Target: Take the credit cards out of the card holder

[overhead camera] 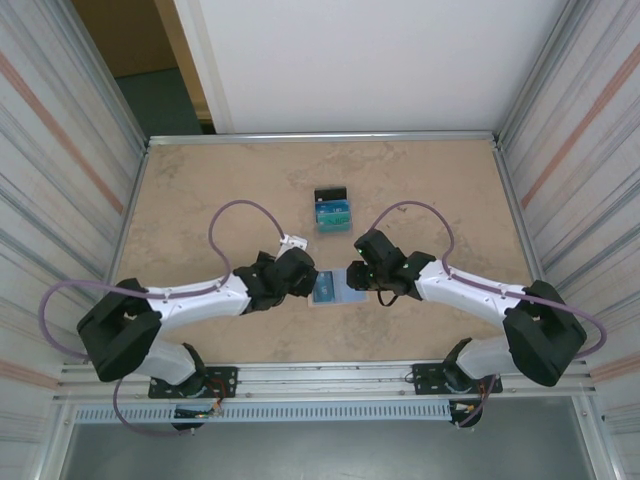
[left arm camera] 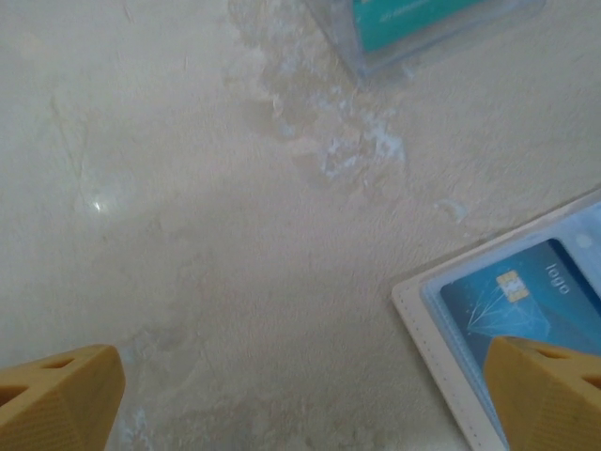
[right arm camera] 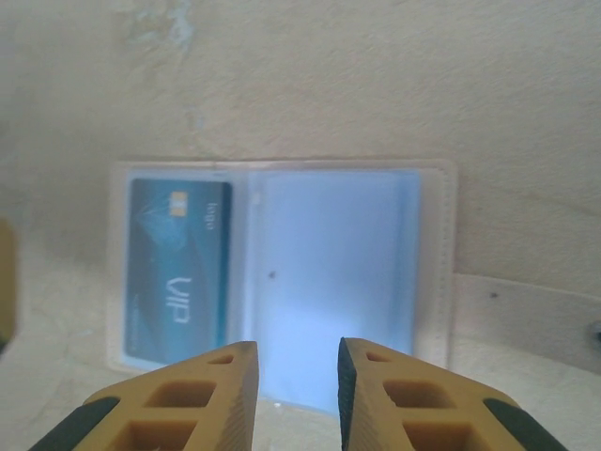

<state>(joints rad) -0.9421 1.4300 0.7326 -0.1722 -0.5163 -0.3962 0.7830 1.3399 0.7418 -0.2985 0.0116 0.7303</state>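
Observation:
The card holder lies opened flat on the table between my two grippers, pale blue lining up. In the right wrist view its pale rim frames two pockets: a blue credit card fills the left one, and the right one shows bare lining. My right gripper hovers at the holder's near edge, jaws a narrow gap apart with nothing between them. My left gripper stands wide open over bare table, its right finger above the holder's corner and the blue card.
A teal card and a black one lie stacked farther back at mid-table; the teal card shows at the top of the left wrist view. Ribbed walls enclose the tabletop on both sides.

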